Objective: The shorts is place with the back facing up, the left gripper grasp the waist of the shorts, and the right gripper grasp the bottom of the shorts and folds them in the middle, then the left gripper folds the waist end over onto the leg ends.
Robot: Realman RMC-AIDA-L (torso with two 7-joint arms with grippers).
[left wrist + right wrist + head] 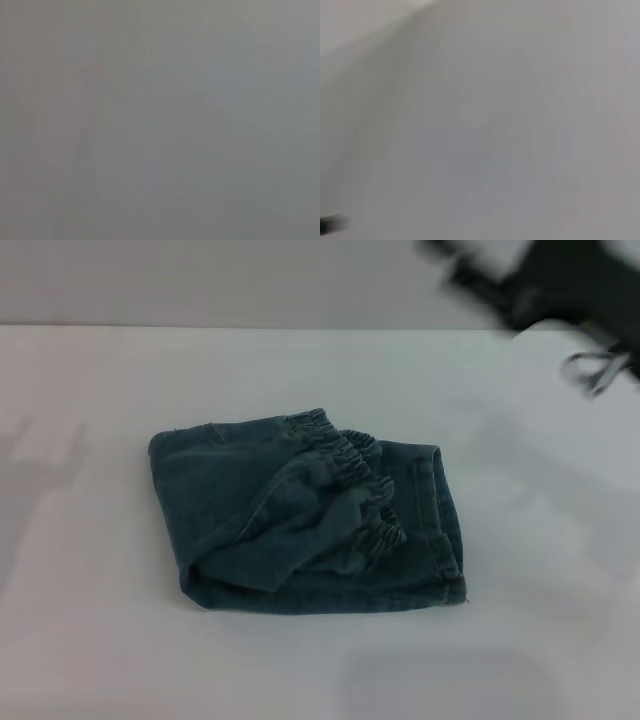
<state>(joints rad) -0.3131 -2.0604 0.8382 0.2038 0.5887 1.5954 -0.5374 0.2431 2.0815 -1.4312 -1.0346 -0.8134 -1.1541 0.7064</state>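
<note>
The shorts [300, 515] lie folded in a compact bundle in the middle of the white table [100, 640]. The ruffled waist [355, 485] runs diagonally across the top of the bundle, next to the flat stitched leg ends [442, 525] on its right side. My right gripper [560, 285] is a blurred black shape high at the far right, well clear of the shorts, with a thin cable loop [598, 370] hanging under it. Neither the left gripper nor its arm shows in any view. Both wrist views show only a plain pale surface.
The table's far edge [250, 328] meets a grey wall behind. A small dark sliver [330, 223] sits at the edge of the right wrist view.
</note>
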